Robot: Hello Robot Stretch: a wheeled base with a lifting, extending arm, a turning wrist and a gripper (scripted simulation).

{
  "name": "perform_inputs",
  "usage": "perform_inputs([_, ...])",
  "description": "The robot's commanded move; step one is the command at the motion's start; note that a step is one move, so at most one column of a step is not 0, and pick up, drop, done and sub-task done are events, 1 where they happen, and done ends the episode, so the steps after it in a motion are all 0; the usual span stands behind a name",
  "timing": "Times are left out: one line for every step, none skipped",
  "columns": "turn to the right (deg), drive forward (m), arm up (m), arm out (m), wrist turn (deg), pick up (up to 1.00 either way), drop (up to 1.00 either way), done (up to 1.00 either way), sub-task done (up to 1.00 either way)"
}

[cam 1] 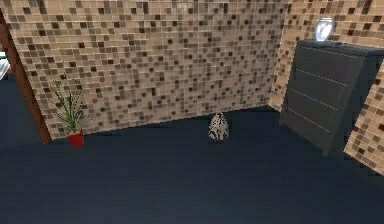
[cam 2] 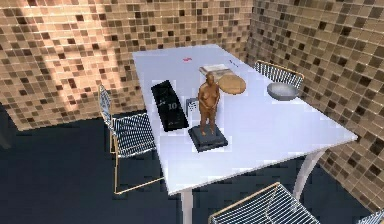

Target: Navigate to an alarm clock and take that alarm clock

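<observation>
Ahead of us a small patterned object [cam 1: 219, 127] on the floor [cam 1: 150, 180], a grey dresser [cam 1: 325, 95] with a pale rounded thing [cam 1: 322, 30] on top, beside us a white table [cam 2: 270, 128] bearing a statue [cam 2: 208, 103], a black box [cam 2: 168, 105], a bowl [cam 2: 283, 91], which is the alarm clock we cannot tell, nor the hand's state

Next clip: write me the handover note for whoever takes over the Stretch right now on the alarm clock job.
Gripper: state unknown.
Things: the white table carries a statue, a black box, a round board and a grey bowl; the dresser has a pale object on top. Whether any is the alarm clock cannot be told.
Done: none confirmed.
Left: find the clock, drive up, take it.
</observation>
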Motion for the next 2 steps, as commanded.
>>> perform_inputs([0.0, 0.0, 0.5, 0.0, 0.0, 0.0, 0.0, 0.0, 0.0])
perform_inputs([0.0, 0.0, 0.36, 0.0, 0.0, 0.0, 0.0, 0.0, 0.0])
